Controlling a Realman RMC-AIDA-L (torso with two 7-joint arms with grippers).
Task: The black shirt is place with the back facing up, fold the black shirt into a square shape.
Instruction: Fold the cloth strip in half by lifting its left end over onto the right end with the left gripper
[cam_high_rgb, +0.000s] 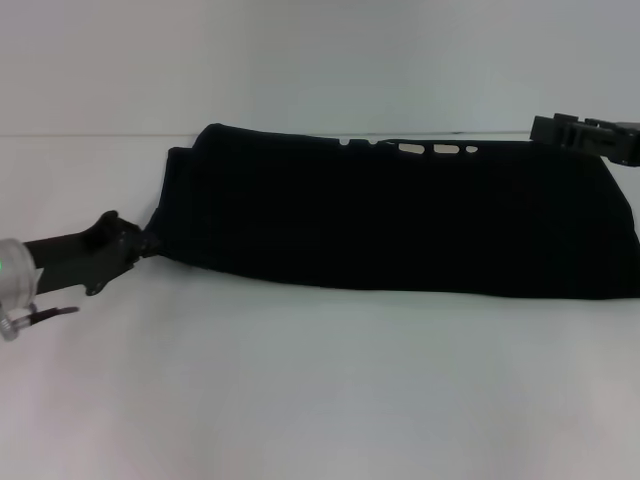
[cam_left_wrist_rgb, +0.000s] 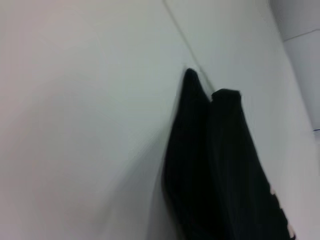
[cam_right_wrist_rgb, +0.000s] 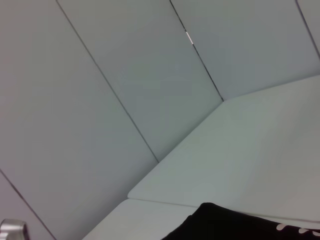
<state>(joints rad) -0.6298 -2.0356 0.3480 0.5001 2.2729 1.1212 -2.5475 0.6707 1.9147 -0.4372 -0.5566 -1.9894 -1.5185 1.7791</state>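
Note:
The black shirt (cam_high_rgb: 400, 215) lies on the white table (cam_high_rgb: 320, 380) as a long band folded lengthwise, running from left of centre to the right edge of the head view. My left gripper (cam_high_rgb: 140, 243) is at the band's near left corner, shut on the cloth there. The left wrist view looks along the black shirt (cam_left_wrist_rgb: 215, 170) toward its far end. My right gripper (cam_high_rgb: 570, 130) hovers at the band's far right corner. In the right wrist view only a tip of the black shirt (cam_right_wrist_rgb: 225, 225) shows.
Small pale printed marks show along the shirt's far edge. A seam in the tabletop runs just behind the shirt. Bare tabletop lies in front of the shirt.

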